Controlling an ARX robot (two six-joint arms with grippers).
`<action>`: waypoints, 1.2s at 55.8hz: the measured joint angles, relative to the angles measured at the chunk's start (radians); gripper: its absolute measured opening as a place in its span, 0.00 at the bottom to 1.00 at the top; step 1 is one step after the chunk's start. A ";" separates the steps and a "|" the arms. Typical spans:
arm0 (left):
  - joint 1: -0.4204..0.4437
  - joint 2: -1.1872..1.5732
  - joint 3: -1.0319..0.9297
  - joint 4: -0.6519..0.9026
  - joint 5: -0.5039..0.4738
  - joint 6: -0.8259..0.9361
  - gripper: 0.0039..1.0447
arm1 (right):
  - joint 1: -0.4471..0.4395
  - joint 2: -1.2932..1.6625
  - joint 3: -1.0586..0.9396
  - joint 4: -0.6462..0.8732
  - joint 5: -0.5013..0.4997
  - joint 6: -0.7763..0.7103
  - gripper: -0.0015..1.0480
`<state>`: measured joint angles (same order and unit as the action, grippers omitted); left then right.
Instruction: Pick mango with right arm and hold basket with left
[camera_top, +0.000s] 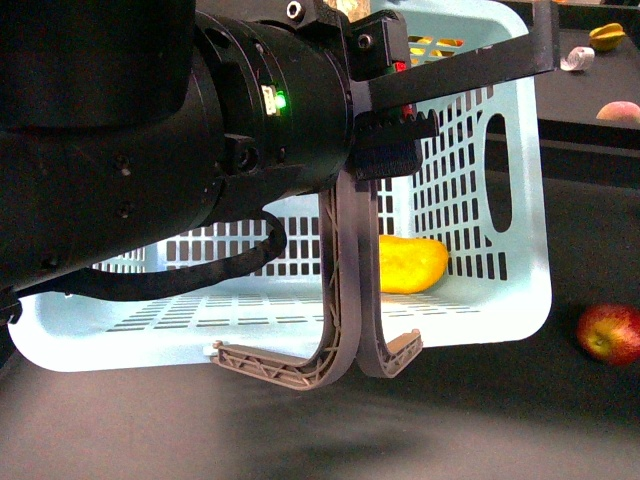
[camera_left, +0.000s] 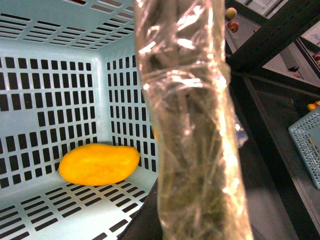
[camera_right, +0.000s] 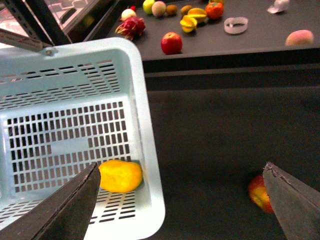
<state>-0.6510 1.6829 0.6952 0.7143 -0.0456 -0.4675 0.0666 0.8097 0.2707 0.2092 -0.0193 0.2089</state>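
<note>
Dark table (camera_top: 450, 420) — left jaws grip the basket's (camera_top: 520, 250) handles (camera_top: 345, 270), mango (camera_top: 410, 264) inside; right jaws wide, wrist view only.

text: none legible | labels: none | numbers: none | signs: none

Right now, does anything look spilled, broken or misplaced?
Nothing looks spilled or broken. The mango lies in a corner of the basket; the only stray is a red apple on the dark table beside it.

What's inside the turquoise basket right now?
One mango lies on the basket floor by a corner. The left arm covers part of the interior in the front view.
</note>
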 joint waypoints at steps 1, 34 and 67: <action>0.000 0.000 0.000 0.000 0.000 0.000 0.05 | -0.003 -0.016 -0.003 -0.012 0.004 0.000 0.92; 0.000 0.000 0.000 0.000 -0.002 0.003 0.05 | -0.062 -0.356 -0.166 0.115 0.026 -0.162 0.68; 0.000 0.000 0.000 0.000 -0.002 0.002 0.05 | -0.064 -0.558 -0.266 0.041 0.021 -0.207 0.02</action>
<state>-0.6510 1.6829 0.6952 0.7143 -0.0475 -0.4656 0.0021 0.2516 0.0048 0.2504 0.0017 0.0017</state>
